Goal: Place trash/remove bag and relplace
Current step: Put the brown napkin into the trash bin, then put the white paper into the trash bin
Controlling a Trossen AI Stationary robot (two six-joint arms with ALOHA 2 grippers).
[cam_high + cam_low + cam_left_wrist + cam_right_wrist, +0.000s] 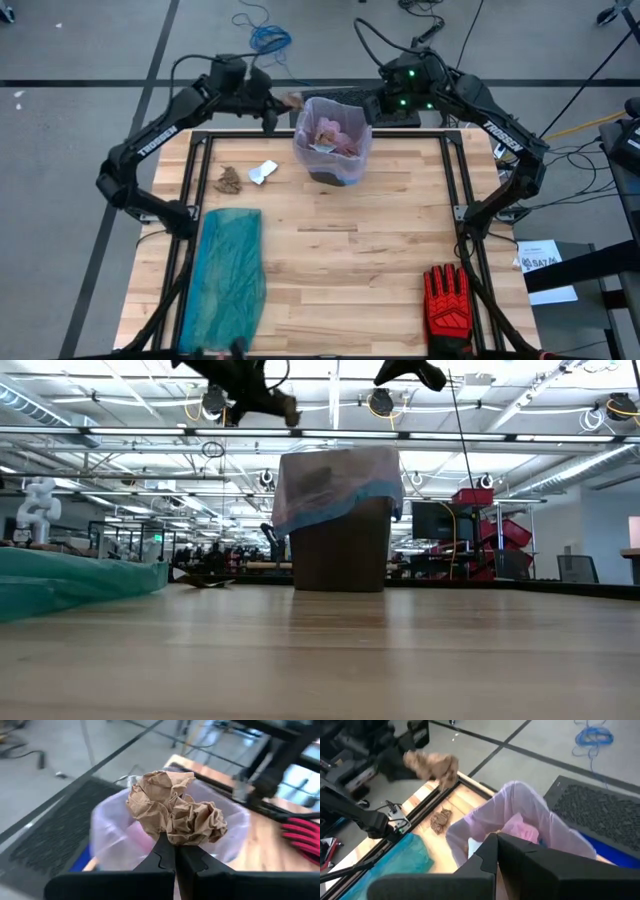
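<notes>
A dark bin (340, 555) stands at the table's far middle, lined with the pinkish bag (333, 140). The bag's blue-hemmed rim (345, 498) is folded down over the bin's top, and scraps lie inside. My left gripper (283, 101) hangs above and just beyond the bin's far-left rim, shut on a crumpled brown paper wad (172, 812). My right gripper (372, 104) hovers shut above the bin's far-right rim, clear of it and holding nothing. More trash lies on the table left of the bin: a brown wad (229, 180) and a white scrap (263, 172). My left gripper pinches the brown wad's underside (172, 839) between its two fingertips. The fingers slant downward from the table's far-left side toward the bin. The wad bulges out beyond the fingertips and is lifted clear, above the level of the bag's rim.
A teal-green plastic bag (232, 275) lies flat along the table's near left. A red-and-black glove (447, 300) lies at the near right. A black frame (455, 170) borders the tabletop, and a dark mat (600, 815) lies beyond the far edge.
</notes>
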